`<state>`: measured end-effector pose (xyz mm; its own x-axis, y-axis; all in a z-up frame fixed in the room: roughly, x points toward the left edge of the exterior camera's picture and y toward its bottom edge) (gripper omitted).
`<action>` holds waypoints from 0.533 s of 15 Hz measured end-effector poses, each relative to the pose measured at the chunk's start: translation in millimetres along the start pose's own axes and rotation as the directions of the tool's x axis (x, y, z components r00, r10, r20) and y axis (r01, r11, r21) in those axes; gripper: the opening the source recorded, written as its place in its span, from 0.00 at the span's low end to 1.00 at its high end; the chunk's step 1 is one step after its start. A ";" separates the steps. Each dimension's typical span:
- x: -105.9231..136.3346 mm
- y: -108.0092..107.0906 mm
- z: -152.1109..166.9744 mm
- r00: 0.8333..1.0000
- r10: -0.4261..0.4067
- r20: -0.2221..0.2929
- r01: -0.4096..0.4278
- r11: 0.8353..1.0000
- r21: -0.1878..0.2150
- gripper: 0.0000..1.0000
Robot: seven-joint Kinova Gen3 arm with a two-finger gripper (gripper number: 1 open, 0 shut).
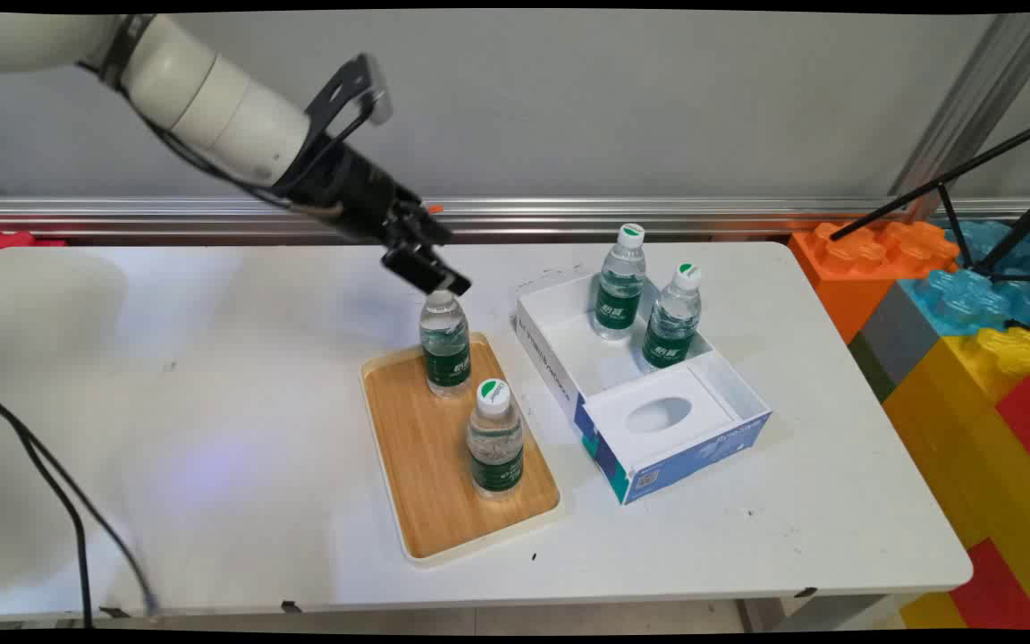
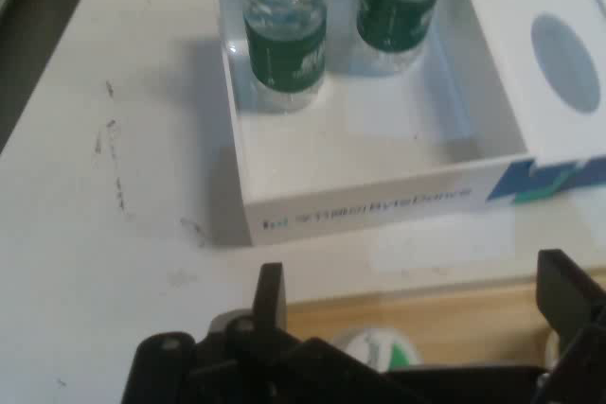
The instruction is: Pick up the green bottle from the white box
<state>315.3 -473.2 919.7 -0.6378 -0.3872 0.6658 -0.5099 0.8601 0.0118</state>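
Claw (image 1: 430, 268) sits directly over the far bottle (image 1: 444, 344) on the wooden tray (image 1: 426, 465), at cap height. In the hand view the fingers (image 2: 270, 295) are spread wide, one on each side of the white-and-green cap (image 2: 379, 347) with clear gaps, gripping nothing.

Left to right on the surface (image 1: 211, 429):
- Tray: light wood bottom, cream rim, long axis running from the near edge toward the far edge, slightly skewed.
- Far bottle: upright on the tray's far end, long axis vertical, cap up under the claw. Clear plastic, dark green label band.
- Near bottle (image 1: 495, 438): upright on the tray closer to the near end, white cap with a green patch, same green label. Well apart from the far bottle.
- Open box (image 1: 560, 376): just beside the tray's right side, not touching it. White inside, blue print on the near corner, small lettering on the long side wall facing the tray. A white insert with an oval cutout (image 1: 658, 414) fills its near end.
- Two more bottles in the box's far end, upright, caps up: left one (image 1: 620, 284) and right one (image 1: 673, 317), near each other.

Coloured toy blocks (image 1: 971, 313) are stacked off the surface's right edge.
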 end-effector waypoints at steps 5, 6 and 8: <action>39.0 27.3 5.9 0.995 -0.090 0.046 0.088 0.995 0.047 1.00; 45.8 34.3 9.6 0.992 -0.112 0.059 0.109 0.992 0.058 1.00; 60.3 50.1 22.4 0.984 -0.158 0.083 0.151 0.985 0.081 1.00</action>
<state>238.4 -460.9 943.7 -0.5951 -0.5443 0.5912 -0.6457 0.7619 0.0515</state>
